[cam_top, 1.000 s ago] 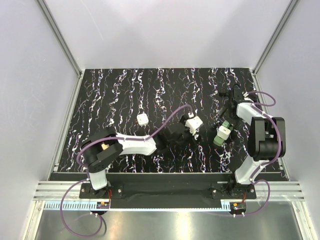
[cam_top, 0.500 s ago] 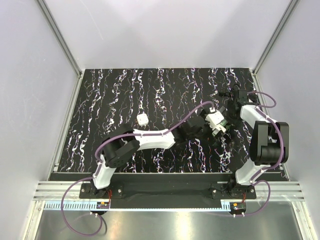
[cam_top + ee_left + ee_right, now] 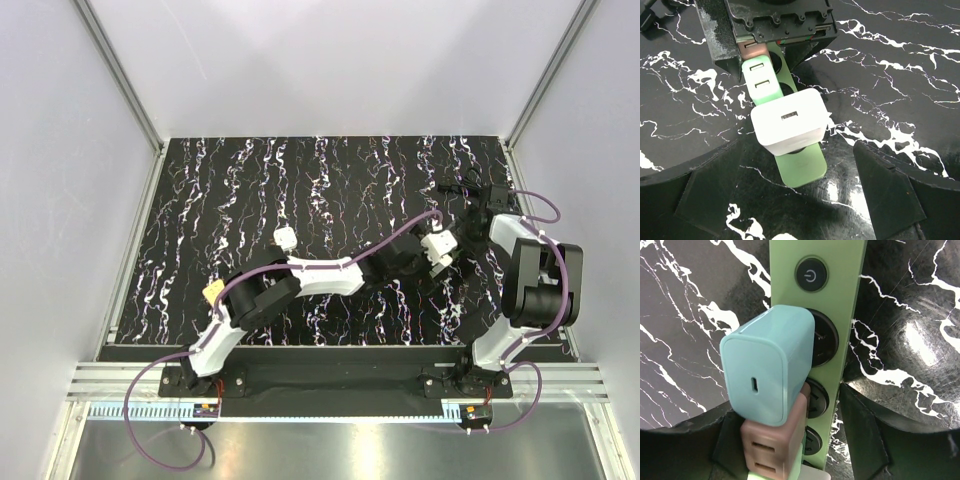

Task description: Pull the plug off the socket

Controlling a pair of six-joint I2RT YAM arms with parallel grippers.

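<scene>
Left gripper [image 3: 797, 146] hangs wide open over the free end of the socket [image 3: 802, 172], one finger on each side of the white plug [image 3: 790, 122] and touching neither. The socket sits toward the right of the table [image 3: 220, 200]. Its far end runs into the right gripper [image 3: 785, 405], which is still closing around it.

To do this step well, I would ease the left fingers forward until they flank the white plug's flat sides, close squarely on its body only, then draw it straight off the socket's face with no twist. The right gripper should hold firm against that pull. Keep clear of the green plug [image 3: 760, 75] just beside it.

Count: one socket with one button [image 3: 811, 275]. Four plugs look seated in it: white, green, pink plug [image 3: 775, 440] and teal plug [image 3: 767, 372]. Two spare plugs lie loose, well apart to the left
</scene>
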